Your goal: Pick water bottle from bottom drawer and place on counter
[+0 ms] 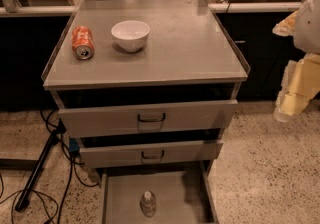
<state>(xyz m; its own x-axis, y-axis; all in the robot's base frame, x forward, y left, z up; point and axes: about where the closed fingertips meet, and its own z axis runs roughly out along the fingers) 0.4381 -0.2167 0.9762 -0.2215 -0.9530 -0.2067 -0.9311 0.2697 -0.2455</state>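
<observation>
The water bottle (148, 204), small and clear with a pale cap, stands upright in the open bottom drawer (120, 198), near its middle. The counter (185, 48) is the flat grey cabinet top with a clear raised rim. My gripper (292, 95) hangs at the right edge of the view, beside the cabinet's right side and well above and to the right of the bottle. It holds nothing that I can see.
An orange soda can (82, 42) lies on its side at the counter's left, and a white bowl (130, 35) stands next to it. Two shallower drawers with dark handles (151, 117) sit slightly open above the bottom drawer. Black cables and a pole (37, 168) lie on the floor at left.
</observation>
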